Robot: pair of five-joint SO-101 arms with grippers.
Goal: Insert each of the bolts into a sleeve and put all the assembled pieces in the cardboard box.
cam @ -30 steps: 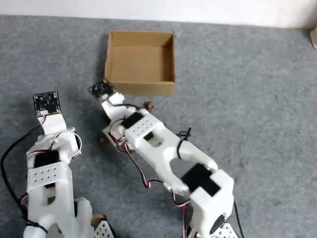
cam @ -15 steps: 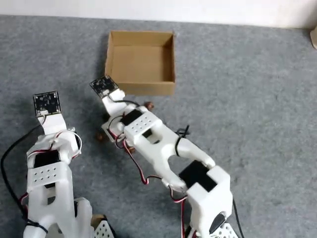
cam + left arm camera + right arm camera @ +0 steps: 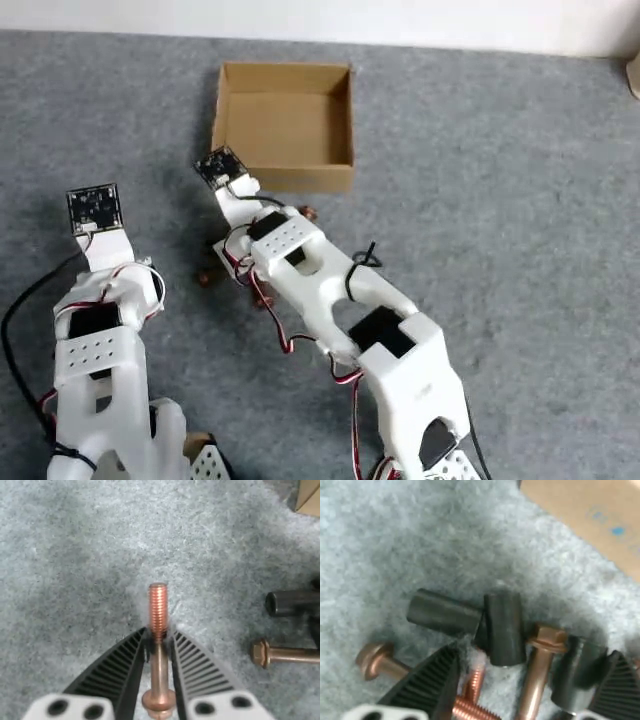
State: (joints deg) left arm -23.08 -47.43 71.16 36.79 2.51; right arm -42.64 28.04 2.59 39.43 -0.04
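a copper bolt (image 3: 157,600) is clamped in the left gripper (image 3: 158,632). the right gripper (image 3: 532,654) is spread wide over crowded dark sleeves (image 3: 504,625) just near of the cardboard box (image 3: 290,178), so two pieces could easily get pinched together.

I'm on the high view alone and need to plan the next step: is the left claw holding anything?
Observer: Yes. The left claw is shut on a bolt, with the threaded end sticking out past the fingertips.
Operator: And the right claw?
Observer: The right claw is open and holds nothing.
Operator: Any sleeves under it?
Observer: Yes. A sleeve lies touching a second sleeve, with loose bolts beside them.
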